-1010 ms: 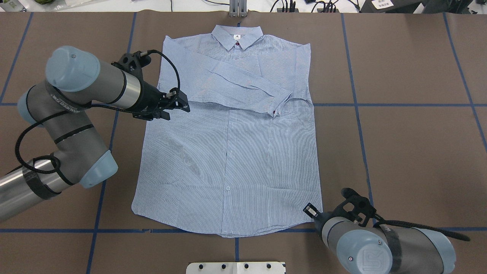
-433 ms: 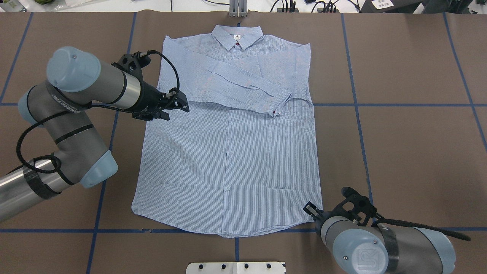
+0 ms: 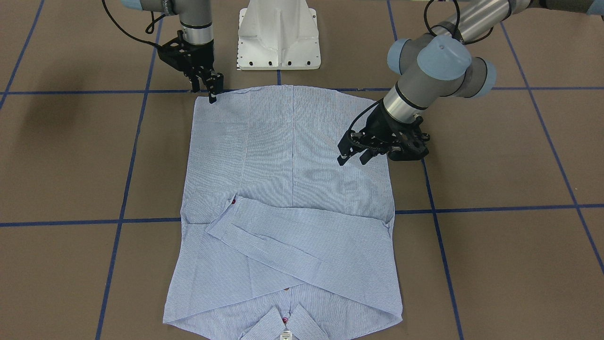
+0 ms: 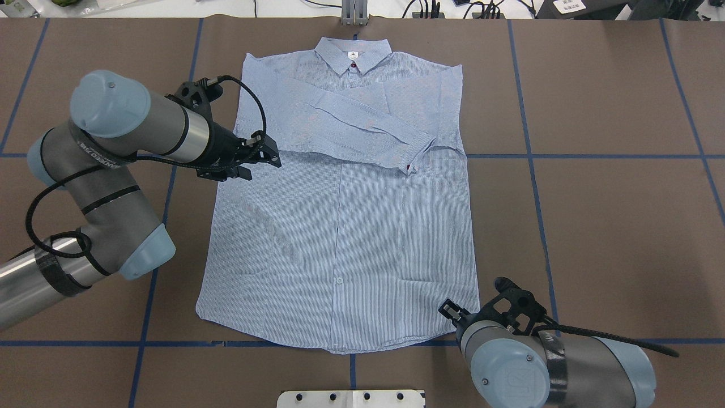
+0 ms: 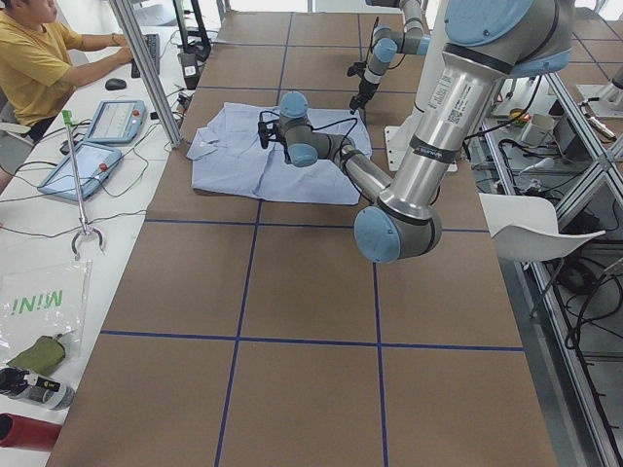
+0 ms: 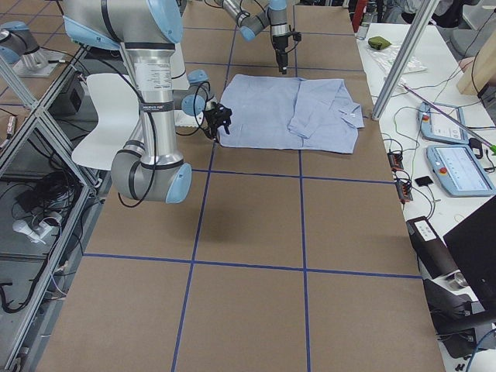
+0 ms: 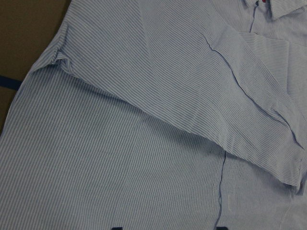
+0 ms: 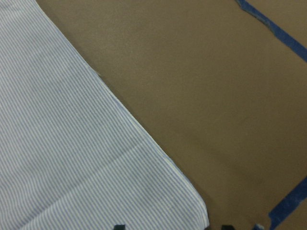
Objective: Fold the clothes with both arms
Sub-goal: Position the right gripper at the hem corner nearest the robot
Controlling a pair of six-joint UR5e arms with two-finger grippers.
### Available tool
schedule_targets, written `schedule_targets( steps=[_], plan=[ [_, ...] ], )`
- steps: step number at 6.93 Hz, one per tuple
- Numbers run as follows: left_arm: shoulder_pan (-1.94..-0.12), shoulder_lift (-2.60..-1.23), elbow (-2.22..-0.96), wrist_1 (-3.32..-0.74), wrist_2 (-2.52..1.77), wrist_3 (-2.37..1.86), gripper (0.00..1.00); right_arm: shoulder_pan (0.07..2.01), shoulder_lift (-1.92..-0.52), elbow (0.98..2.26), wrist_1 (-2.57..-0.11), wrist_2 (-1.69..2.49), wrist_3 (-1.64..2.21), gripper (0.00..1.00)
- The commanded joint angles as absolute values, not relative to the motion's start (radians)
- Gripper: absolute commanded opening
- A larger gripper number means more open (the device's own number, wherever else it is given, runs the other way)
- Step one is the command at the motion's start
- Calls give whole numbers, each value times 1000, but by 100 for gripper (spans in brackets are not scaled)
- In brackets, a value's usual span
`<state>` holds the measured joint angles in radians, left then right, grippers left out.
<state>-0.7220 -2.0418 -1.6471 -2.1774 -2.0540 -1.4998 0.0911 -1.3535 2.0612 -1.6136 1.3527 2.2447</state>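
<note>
Found shirt (image 4: 340,238) laid flat, front up, on brown surface (image 4: 612,226), with collar (image 4: 352,54) at the side away from the robot. Recorded both sleeves crossed over the chest, with the upper cuff (image 4: 412,161) resting near the shirt's side seam on the robot's right. Judged the sleeve stage complete. Saw no fold in the body: full length from collar to hem spread out. Placed the task at an early-to-middle stage, with all body folds outstanding.

Located left claw (image 3: 351,159) over the shirt's side on the robot's left, just below the folded sleeve, spread and pinching nothing. Confirmed in the left wrist view by cloth lying undisturbed beneath. Not touching the cloth. Located right claw (image 3: 205,92) at the hem corner (image 8: 194,211) on the robot's right, likewise spread, straddling that corner without gripping. Noted the corner flat on the surface.

Assessed the step in hand as approach to grasp points. Expected need for a pinch at the hem corner and a matching hold on the left side before any lift. Flagged one risk: loose sleeves liable to slide out of place under an uneven lift.
</note>
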Motion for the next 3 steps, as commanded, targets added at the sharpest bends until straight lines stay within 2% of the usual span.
schedule_targets(
  steps=[1, 3],
  plan=[
    [-721, -2042, -1644, -2178, -2054, -1500, 71, 107, -1350, 2045, -1621, 1353, 2243, 70],
    [-721, -2042, -1638, -2178, -2054, -1500, 71, 110, -1350, 2031, -1621, 1353, 2243, 64]
  ],
)
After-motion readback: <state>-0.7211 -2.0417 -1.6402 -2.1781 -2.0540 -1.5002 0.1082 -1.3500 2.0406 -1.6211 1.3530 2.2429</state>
